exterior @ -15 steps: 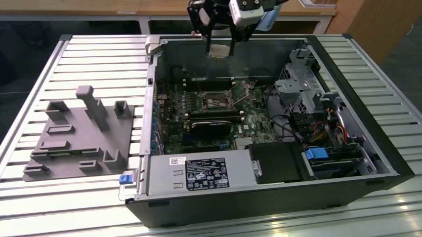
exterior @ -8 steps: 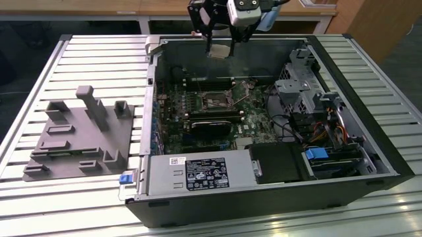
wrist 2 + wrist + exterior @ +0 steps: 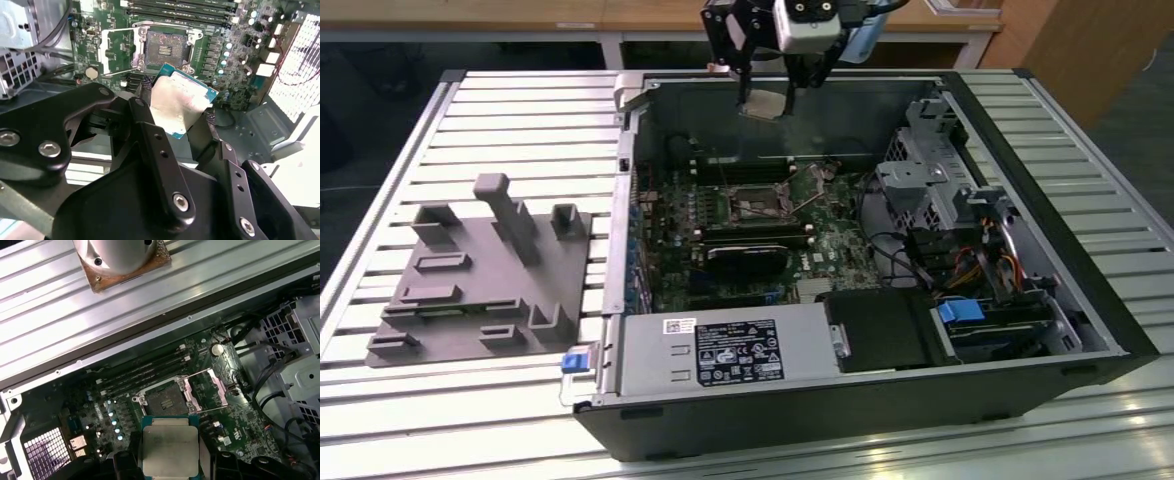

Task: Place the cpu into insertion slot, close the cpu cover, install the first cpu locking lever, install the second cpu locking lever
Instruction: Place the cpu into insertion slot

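Gripper (image 3: 175,114): fingers narrowed, clamping the chip by its edges.
Cpu (image 3: 181,97): between the fingers, silver face showing, held in the air.
Insertion slot (image 3: 165,47): beyond the fingertips, uncovered, well apart.
Cpu cover (image 3: 117,47): swung open beside the slot.

Grey fixture block (image 3: 480,285) beside open computer case (image 3: 854,412).

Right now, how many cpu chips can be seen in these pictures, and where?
1. The cpu is held between the fingers, up in the air, not yet in the empty insertion slot. Others may lie hidden.
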Motion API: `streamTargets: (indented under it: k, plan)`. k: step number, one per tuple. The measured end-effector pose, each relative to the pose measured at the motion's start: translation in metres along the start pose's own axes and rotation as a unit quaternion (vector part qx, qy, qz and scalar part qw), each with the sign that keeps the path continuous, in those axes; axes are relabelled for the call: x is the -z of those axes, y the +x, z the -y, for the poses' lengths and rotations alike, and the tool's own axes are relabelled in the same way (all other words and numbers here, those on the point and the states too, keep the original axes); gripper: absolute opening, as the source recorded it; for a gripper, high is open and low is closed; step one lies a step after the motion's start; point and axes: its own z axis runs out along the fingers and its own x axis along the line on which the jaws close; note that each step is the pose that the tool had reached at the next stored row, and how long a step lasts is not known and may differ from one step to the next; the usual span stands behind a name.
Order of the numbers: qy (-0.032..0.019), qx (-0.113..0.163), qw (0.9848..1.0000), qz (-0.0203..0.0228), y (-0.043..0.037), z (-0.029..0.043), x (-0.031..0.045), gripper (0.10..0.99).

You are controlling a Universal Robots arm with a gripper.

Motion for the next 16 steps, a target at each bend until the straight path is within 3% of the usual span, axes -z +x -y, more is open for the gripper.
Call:
streamTargets:
  k: [8,16]
  plan:
    - [-0.0009,-0.045,0.9990,0.0040,0.0001,0.0001,-0.0005,0.537]
    - [-0.0017,-0.088,0.9961,0.0079,0.0002,0.0001,-0.0008,0.537]
